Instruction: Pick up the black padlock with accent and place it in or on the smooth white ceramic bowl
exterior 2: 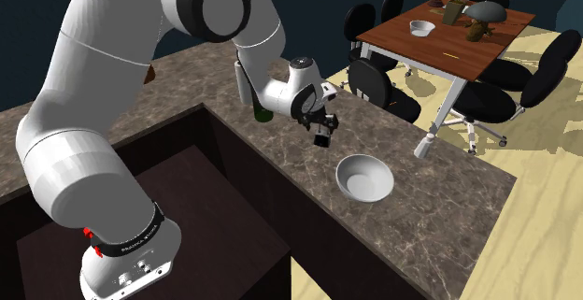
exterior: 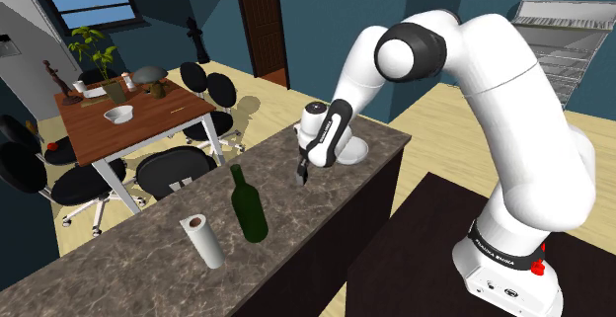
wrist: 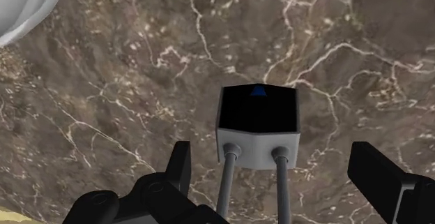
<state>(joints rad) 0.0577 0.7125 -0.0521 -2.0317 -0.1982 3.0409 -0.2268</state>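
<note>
Padlock (wrist: 258, 121) lies flat on marbled tabletop (wrist: 362, 62), black body w/ blue accent, grey shackle pointing back toward hand (exterior 2: 322, 139). Fingers (wrist: 180, 165) spread wide, one either side, not touching it, so nothing's held. Step: the grasp. Drop straight down, keep body centred betw. fingers, close on flat sides, not the shackle, else it may pivot. White bowl (exterior 2: 364, 178) sits near; lift need only clear its rim.

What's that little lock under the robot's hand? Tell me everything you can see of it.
The padlock has a black face, grey sides, a small blue mark and a grey two-legged shackle pointing toward the gripper. It lies on the brown marbled counter, between open fingers that do not touch it.
</note>
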